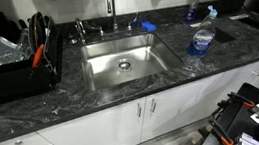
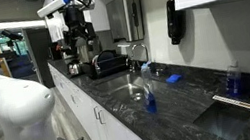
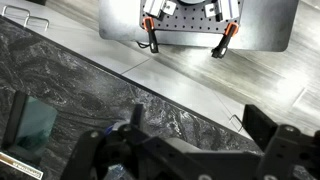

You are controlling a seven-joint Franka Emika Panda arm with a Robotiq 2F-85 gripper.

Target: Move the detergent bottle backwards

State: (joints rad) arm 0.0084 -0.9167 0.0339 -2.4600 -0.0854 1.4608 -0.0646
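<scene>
No legible text: the detergent bottle [image 1: 200, 42] carries a pale label, its print too small to read.

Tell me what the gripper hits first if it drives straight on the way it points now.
Probably the dark stone countertop near its front edge: in the wrist view the gripper points down at it. The wooden floor lies just past that edge, so depth is uncertain.

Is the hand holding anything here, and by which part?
Nothing is held. The hand is open and empty, well away from the detergent bottle standing beside the sink.
</scene>
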